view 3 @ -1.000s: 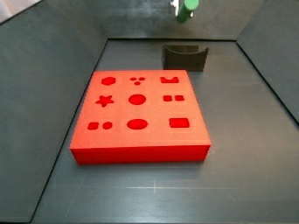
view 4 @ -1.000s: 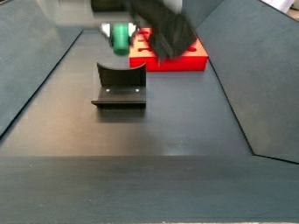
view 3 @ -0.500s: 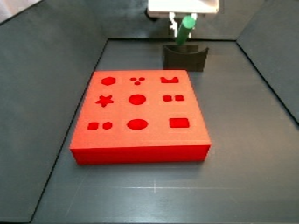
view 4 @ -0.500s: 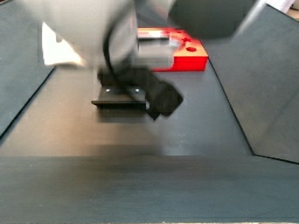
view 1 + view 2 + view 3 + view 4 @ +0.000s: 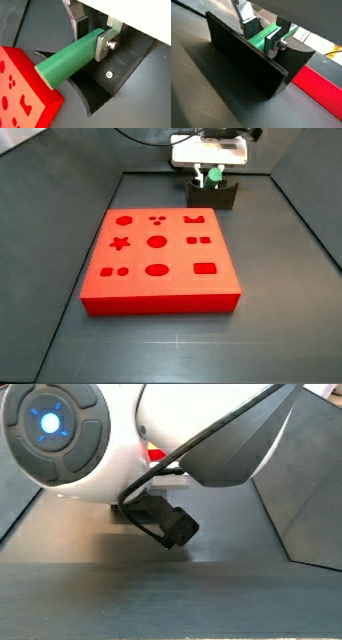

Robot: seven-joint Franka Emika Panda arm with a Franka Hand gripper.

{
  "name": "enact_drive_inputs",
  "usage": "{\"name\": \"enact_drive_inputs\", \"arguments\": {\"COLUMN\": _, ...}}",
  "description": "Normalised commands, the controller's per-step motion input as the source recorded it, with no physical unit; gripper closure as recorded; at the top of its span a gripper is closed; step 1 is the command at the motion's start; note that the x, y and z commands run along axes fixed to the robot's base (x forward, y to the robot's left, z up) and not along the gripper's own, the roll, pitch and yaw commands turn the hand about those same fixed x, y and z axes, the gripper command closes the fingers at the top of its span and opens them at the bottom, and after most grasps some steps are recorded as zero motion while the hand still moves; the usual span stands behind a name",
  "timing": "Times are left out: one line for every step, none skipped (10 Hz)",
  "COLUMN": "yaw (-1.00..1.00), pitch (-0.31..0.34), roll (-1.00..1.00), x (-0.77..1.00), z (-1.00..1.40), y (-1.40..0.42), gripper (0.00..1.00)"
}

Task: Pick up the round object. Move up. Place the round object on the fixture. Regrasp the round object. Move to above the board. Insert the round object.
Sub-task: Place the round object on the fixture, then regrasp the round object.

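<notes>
Wrist views: gripper [image 5: 91, 35] fingers clamped on round object [image 5: 69, 59] over fixture [image 5: 244, 59]; no writing legible.

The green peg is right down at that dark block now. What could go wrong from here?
The gripper is shut on the round object near one end, so the long free end could tip or slip as it settles into the fixture. The fingers also sit very close to the fixture's wall, so they might bump it. In a side view the arm hides the fixture, so that camera cannot check the seating.
</notes>
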Motion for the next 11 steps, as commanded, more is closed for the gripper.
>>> {"name": "enact_drive_inputs", "arguments": {"yaw": -0.09, "pitch": -0.007, "roll": -0.12, "x": 0.09, "z": -0.53, "y": 0.07, "gripper": 1.00}}
{"name": "enact_drive_inputs", "arguments": {"yaw": 0.00, "pitch": 0.000, "roll": 0.00, "x": 0.00, "z": 0.00, "y": 0.00, "gripper": 0.00}}
{"name": "enact_drive_inputs", "arguments": {"yaw": 0.00, "pitch": -0.005, "roll": 0.05, "x": 0.00, "z": 1.00, "y": 0.00, "gripper": 0.00}}
{"name": "enact_drive_inputs", "arguments": {"yaw": 0.01, "pitch": 0.006, "roll": 0.06, "x": -0.02, "z": 1.00, "y": 0.00, "gripper": 0.00}}
{"name": "enact_drive_inputs", "arguments": {"yaw": 0.01, "pitch": 0.012, "roll": 0.06, "x": -0.03, "z": 1.00, "y": 0.00, "gripper": 0.00}}
{"name": "enact_drive_inputs", "arguments": {"yaw": 0.02, "pitch": 0.028, "roll": 0.07, "x": -0.04, "z": 1.00, "y": -0.01, "gripper": 0.00}}
{"name": "enact_drive_inputs", "arguments": {"yaw": 0.02, "pitch": 0.040, "roll": 0.08, "x": -0.04, "z": 1.00, "y": -0.01, "gripper": 0.00}}
{"name": "enact_drive_inputs", "arguments": {"yaw": 0.01, "pitch": 0.060, "roll": 0.06, "x": -0.04, "z": 0.85, "y": 0.00, "gripper": 0.00}}
{"name": "enact_drive_inputs", "arguments": {"yaw": 0.01, "pitch": 0.068, "roll": 0.06, "x": -0.03, "z": 0.74, "y": 0.00, "gripper": 0.00}}
{"name": "enact_drive_inputs", "arguments": {"yaw": -0.01, "pitch": 0.077, "roll": 0.05, "x": -0.03, "z": 0.50, "y": 0.00, "gripper": 0.00}}
{"name": "enact_drive_inputs", "arguments": {"yaw": -0.02, "pitch": 0.081, "roll": 0.05, "x": -0.03, "z": 0.32, "y": 0.00, "gripper": 0.00}}
